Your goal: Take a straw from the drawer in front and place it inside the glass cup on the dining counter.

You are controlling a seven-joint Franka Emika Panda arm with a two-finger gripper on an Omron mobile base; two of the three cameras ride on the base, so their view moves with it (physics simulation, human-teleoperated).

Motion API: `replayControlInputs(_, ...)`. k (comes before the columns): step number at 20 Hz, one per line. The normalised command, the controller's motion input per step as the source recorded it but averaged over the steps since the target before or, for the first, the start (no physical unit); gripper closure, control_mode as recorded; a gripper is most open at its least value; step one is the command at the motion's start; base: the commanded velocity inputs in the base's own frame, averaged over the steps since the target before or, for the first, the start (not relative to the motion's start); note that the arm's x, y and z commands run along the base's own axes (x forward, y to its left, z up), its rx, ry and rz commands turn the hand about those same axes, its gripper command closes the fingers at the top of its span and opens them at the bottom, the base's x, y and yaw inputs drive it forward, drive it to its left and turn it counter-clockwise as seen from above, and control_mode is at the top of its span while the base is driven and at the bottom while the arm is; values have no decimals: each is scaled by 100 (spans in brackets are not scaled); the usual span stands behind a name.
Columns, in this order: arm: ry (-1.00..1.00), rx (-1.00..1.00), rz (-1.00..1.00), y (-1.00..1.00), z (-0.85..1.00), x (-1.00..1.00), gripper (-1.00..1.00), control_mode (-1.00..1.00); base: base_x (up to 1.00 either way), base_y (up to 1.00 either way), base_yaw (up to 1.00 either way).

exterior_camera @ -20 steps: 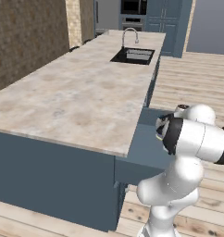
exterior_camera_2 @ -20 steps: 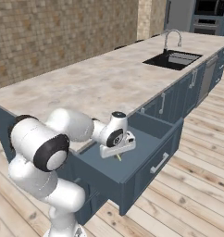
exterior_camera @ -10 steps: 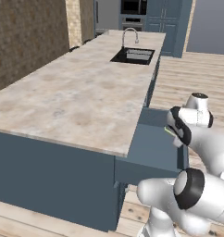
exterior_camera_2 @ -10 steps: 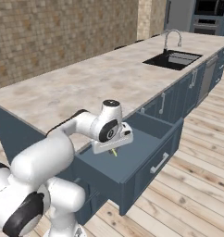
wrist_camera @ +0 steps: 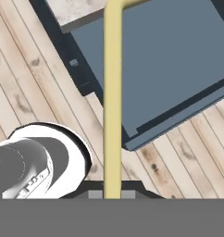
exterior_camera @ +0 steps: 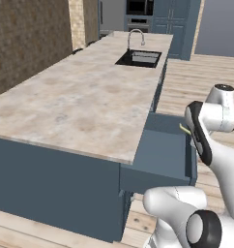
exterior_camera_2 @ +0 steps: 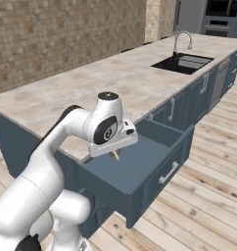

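Above drawer (exterior_camera_2: pixel 140 169): pincer (wrist_camera: pixel 112 192) w/ straw (wrist_camera: pixel 112 102)

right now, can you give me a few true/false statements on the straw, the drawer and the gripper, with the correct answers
1. The drawer is pulled open. True.
2. The gripper is open and holds nothing. False: it is shut on the straw, which runs up from between the finger tips in the hand view.
3. The straw lies flat on the drawer floor. False: it is lifted clear, hanging below the hand above the open drawer in the right base view.
4. A sink with a tap sits at the far end of the counter. True.
5. The drawer is packed with cutlery. False: the part of its floor in view is bare.
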Motion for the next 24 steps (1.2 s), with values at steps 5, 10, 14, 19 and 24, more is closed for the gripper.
replayControlInputs(5,0,0,0,0,4,-25,100,-100,0,0,0)
replayControlInputs(10,0,0,0,0,0,-2,100,-100,0,0,0)
replayControlInputs(14,0,0,0,0,0,0,100,100,-51,0,-2)
replayControlInputs(19,0,0,0,0,0,0,100,100,-100,6,-2)
replayControlInputs(24,0,0,0,0,0,0,100,100,-63,4,0)
